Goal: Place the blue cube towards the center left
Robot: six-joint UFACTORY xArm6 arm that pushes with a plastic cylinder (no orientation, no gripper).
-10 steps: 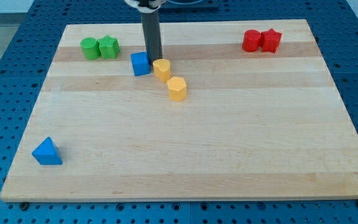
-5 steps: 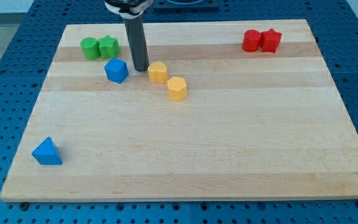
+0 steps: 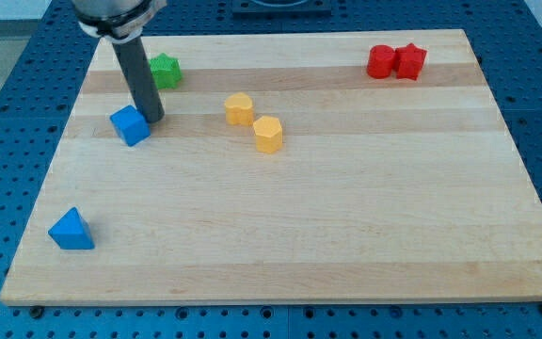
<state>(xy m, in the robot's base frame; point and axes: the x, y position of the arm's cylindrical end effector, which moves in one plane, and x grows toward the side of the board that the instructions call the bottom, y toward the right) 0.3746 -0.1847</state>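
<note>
Two yellow blocks (image 3: 253, 122), red pair (image 3: 395, 62), green block (image 3: 165, 71), blue wedge (image 3: 71, 230).

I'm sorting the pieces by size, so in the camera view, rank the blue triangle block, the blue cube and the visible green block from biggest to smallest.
1. blue triangular block, though it sits nearest the view's bottom, so closeness may inflate it.
2. blue cube, touching my tip on its right.
3. green block, partly hidden behind the rod, so its rank is unsure.
</note>
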